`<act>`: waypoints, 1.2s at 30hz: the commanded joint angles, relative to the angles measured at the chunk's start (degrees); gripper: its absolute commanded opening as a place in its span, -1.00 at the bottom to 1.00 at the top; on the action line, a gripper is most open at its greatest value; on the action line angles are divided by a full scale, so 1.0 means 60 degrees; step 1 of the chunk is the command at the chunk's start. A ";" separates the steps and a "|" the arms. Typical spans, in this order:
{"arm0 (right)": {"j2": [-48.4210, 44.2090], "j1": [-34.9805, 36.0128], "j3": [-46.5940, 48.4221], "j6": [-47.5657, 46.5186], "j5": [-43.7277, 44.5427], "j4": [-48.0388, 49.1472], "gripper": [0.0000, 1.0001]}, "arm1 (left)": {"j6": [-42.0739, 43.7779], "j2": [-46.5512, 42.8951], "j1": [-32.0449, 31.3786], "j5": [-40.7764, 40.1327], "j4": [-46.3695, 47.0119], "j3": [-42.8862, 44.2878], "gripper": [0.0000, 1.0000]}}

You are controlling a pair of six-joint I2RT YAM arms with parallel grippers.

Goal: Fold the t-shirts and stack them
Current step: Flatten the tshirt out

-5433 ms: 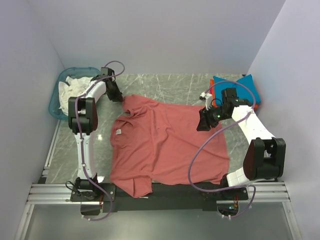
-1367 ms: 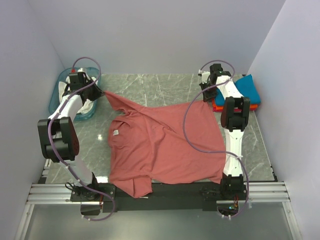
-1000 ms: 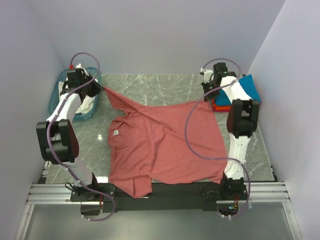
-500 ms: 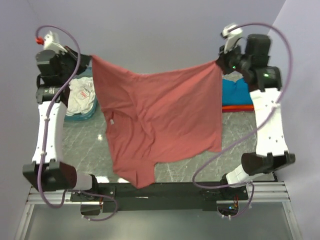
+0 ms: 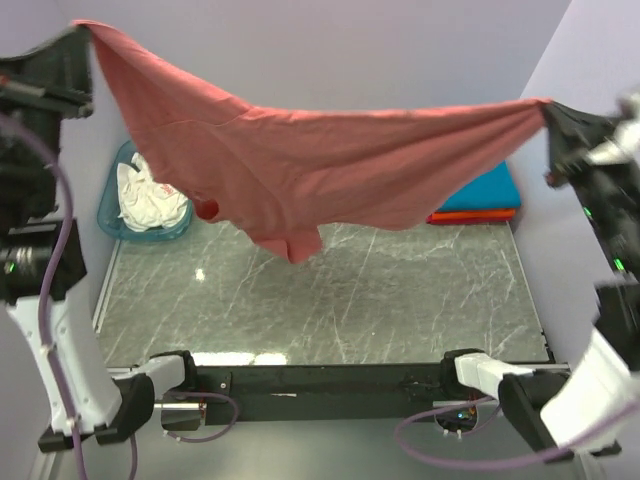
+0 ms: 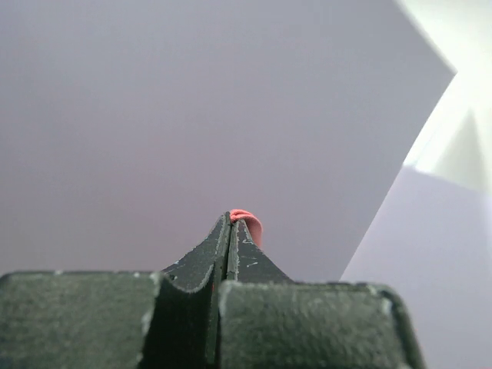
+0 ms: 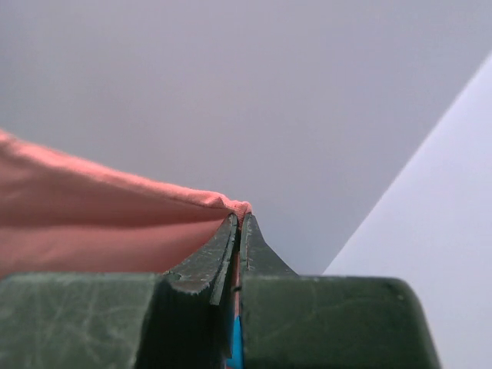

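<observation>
Left pincer [image 5: 82,38] and right pincer [image 5: 548,108], seen from above, are each clamped tight on a corner of the red shirt [image 5: 320,160]. I hold them high and far apart so the red shirt hangs between them, off the surface [image 5: 350,290]; I judge that lets the creases drop out before folding. Both my arms reach up and out toward the side walls. Below the right pincer the teal shirt [image 5: 480,190] lies on the orange shirt [image 5: 465,215]; below the left pincer sits the basket [image 5: 108,210].

From my left wrist, the left pincer [image 6: 231,227] is closed on a small nub of red shirt [image 6: 250,224], aimed at bare wall.

From my right wrist, the right pincer [image 7: 238,224] is closed on the hem, and the red shirt [image 7: 77,223] stretches away toward my left pincer.
</observation>
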 commanded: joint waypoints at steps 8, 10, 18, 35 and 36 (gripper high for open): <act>-0.1109 -0.0060 0.0396 -0.0420 0.1100 0.0996 -1.00 | -0.0036 -0.0734 0.0034 -0.1297 0.0112 0.1147 -0.99; -0.1124 -0.0074 0.0338 -0.0464 0.1173 0.1011 -1.00 | 0.0008 -0.0749 0.0034 -0.1327 0.0127 0.1249 -0.99; -0.1578 -0.0074 -0.2220 -0.0596 0.1056 0.2035 -1.00 | 0.0330 -0.0617 -0.0010 -0.1298 0.0112 0.0680 -0.99; 0.0407 -0.0162 -1.0940 -0.0157 -0.0335 0.6735 -1.00 | 0.0257 0.0508 -0.0112 -0.0419 0.3915 -0.8093 -0.99; 0.0820 -0.0162 -1.1058 -0.0171 -0.0350 0.6942 -1.00 | 0.0330 0.1192 -0.0142 -0.0535 0.4080 -0.8285 -0.99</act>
